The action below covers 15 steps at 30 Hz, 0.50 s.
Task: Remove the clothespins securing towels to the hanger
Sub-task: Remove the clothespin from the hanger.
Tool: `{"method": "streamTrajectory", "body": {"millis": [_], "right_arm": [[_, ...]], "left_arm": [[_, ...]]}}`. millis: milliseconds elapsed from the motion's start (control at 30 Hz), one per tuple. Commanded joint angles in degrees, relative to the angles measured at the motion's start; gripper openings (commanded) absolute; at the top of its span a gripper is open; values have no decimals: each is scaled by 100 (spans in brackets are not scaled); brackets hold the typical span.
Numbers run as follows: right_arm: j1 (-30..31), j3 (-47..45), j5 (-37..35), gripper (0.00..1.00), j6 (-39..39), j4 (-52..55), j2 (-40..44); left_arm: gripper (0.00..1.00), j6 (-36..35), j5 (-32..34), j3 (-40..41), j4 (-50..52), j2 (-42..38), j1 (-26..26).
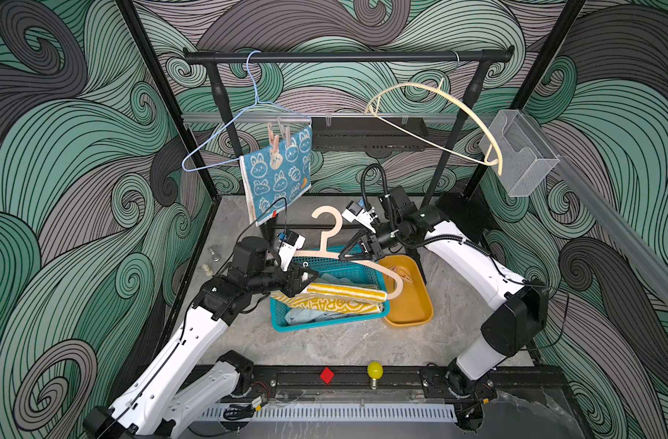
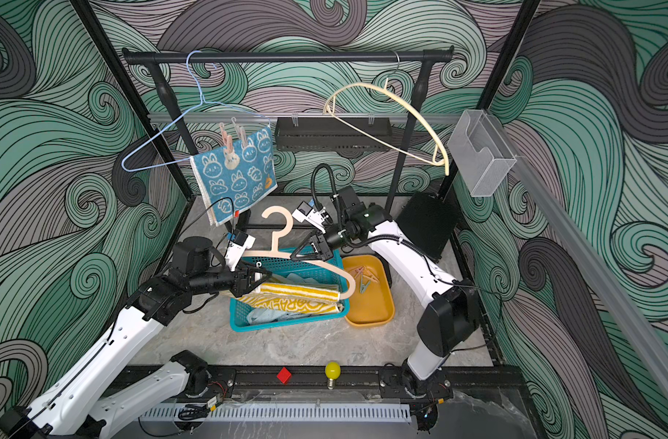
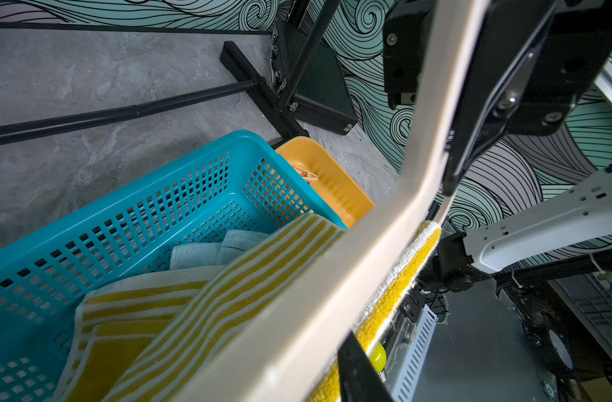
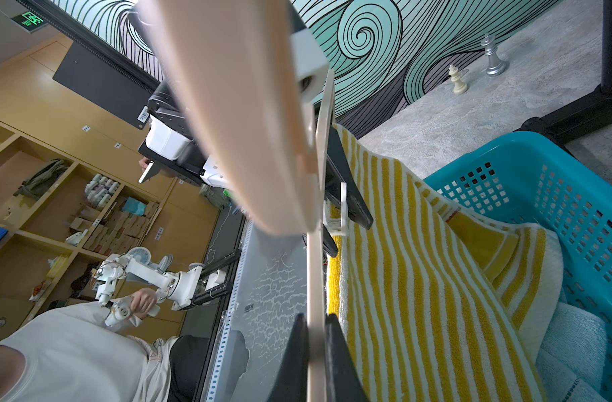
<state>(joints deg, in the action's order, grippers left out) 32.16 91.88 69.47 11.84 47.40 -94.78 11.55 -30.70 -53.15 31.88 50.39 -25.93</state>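
**Peg in reach over the basket.** My right gripper (image 1: 345,256) is clenched on the shoulder of the peach plastic hanger (image 1: 326,243) and holds it above the teal basket (image 1: 324,324). The yellow-striped towel (image 1: 343,294) drapes from the hanger's lower bar down into the basket.

At the bar's opposite end is my left gripper (image 1: 311,276). Its black fingers (image 4: 349,188) stand either side of a white clothespin (image 4: 341,213) that pins the towel's edge. The jaws look partway in, and I cannot tell whether they already pinch it.

The bar's long axis runs from the left gripper toward the right. That puts this peg right at the left jaws and well apart from the right, so I judge the pull falls to the left arm.

Loose clothespins (image 2: 364,279) lie in the orange tray (image 1: 408,323) just beside the basket. Behind, pink pegs (image 1: 275,141) hold the bunny towel (image 1: 277,173) to a blue wire hanger (image 1: 256,102) on the rail (image 1: 343,57).
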Motion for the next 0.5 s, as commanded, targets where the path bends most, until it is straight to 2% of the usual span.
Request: {"method": "streamTrajectory", "body": {"millis": [0,200,467], "right_arm": [[5,76,304,0,243,-41,-53],[4,84,238,0,224,-39,-76],[6,102,183,0,188,-40,-131]], "left_arm": [[33,9,-301,-121,-103,-82,43],[28,92,-288,-135,-114,-38,44],[15,204,-305,-129,-182,-30,44]]}}
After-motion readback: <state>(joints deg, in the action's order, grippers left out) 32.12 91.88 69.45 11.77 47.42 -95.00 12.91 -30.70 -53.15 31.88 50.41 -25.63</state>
